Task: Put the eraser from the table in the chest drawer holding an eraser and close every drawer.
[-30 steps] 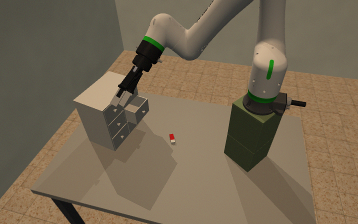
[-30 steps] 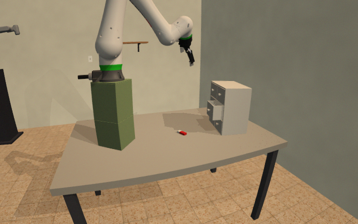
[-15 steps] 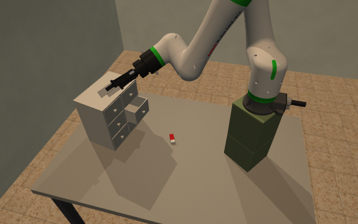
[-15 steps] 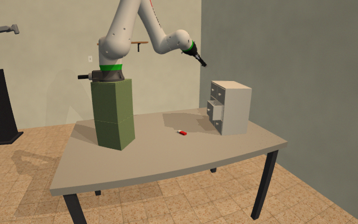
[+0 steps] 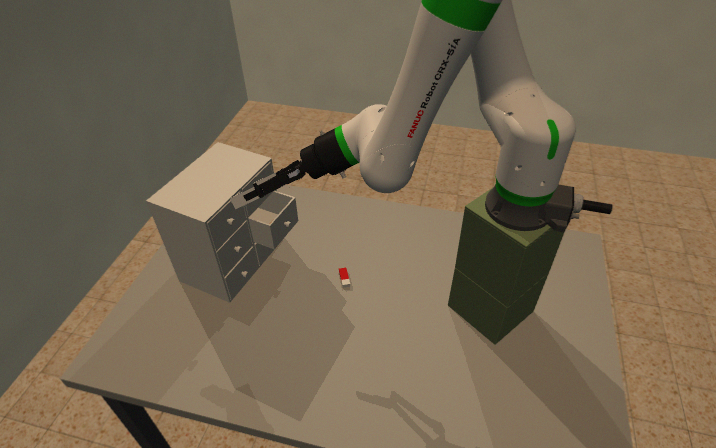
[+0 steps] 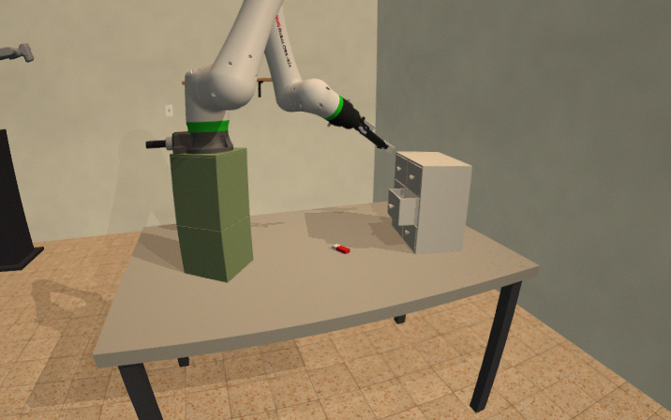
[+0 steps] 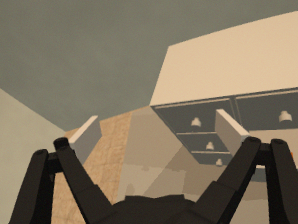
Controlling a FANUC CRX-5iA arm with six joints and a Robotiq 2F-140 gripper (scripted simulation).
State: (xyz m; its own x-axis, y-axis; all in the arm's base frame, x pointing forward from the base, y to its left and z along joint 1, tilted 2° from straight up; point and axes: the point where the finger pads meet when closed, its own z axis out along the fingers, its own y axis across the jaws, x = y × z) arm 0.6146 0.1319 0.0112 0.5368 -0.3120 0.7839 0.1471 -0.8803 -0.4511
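A small red and white eraser (image 5: 344, 276) (image 6: 341, 248) lies on the table (image 5: 422, 316) (image 6: 296, 296), well in front of the chest. The beige chest (image 5: 200, 184) (image 6: 442, 198) (image 7: 226, 70) has two columns of grey drawers. One drawer (image 5: 274, 216) (image 6: 403, 206), in the middle row, is pulled part way out; I see nothing in the part of its inside that shows. My gripper (image 5: 243, 198) (image 6: 386, 145) (image 7: 156, 123) is open and empty. It reaches in slanting, at the top of the chest's front, just above the open drawer. The other drawers look pushed in.
The arm's green pedestal (image 5: 501, 274) (image 6: 213, 213) stands on the table's far side from the chest. A grey wall (image 6: 544, 124) stands close behind the chest. A black stand (image 6: 12, 207) is on the floor away from the table.
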